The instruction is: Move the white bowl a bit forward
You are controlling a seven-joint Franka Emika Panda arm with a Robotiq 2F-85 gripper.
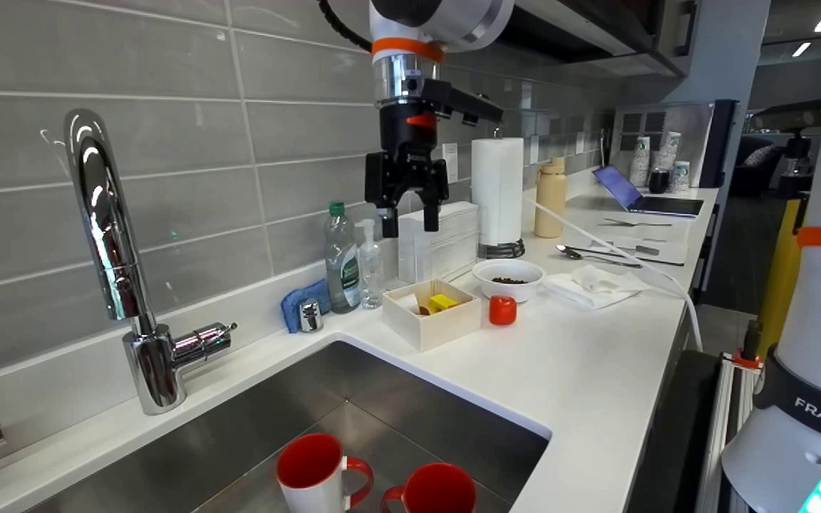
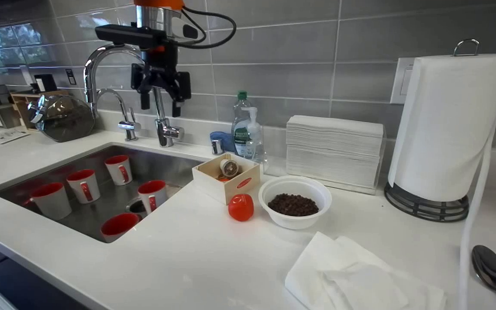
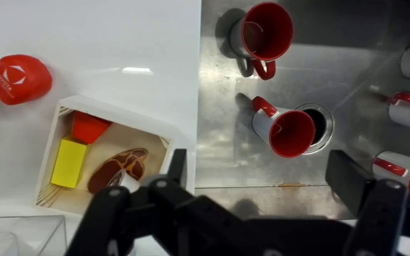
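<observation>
With the white bowl (image 2: pixel 293 221) as the clock's hub in an exterior view, five red-lined mugs (image 2: pixel 83 186) stand at nine o'clock, down in the steel sink (image 2: pixel 175 168). Behind the sink, toward ten o'clock, rises the tall chrome faucet (image 2: pixel 165 131). The gripper (image 2: pixel 160 105) hangs across its neck in that view, also at ten o'clock, well above the counter (image 2: pixel 179 267); the fingers (image 2: pixel 176 107) point down, spread wide and released, and the wrist view shows sink floor between them. Next come a blue sponge (image 2: pixel 227 141) between ten and eleven o'clock and an open wooden box (image 2: pixel 213 189) at ten, near the bowl. Seen from the wrist, the box holds a yellow block (image 3: pixel 68 163) at its nine o'clock and an orange-red block (image 3: pixel 89 127) at its eleven. A green-capped soap bottle (image 2: pixel 240 133) stands at eleven. A red rounded piece (image 2: pixel 241 207), lettered TOYOTA in the wrist view, sits just beside the bowl at nine o'clock. The bowl rests upright on the counter in both exterior views, holding small dark brown pieces (image 2: pixel 294 205). Then a stack of napkins (image 2: pixel 334 150) stands at one o'clock, loose white napkins (image 2: pixel 360 275) lie at five, an upright paper towel roll (image 2: pixel 450 129) stands at two, and a spoon (image 2: pixel 491 267) lies at four.
</observation>
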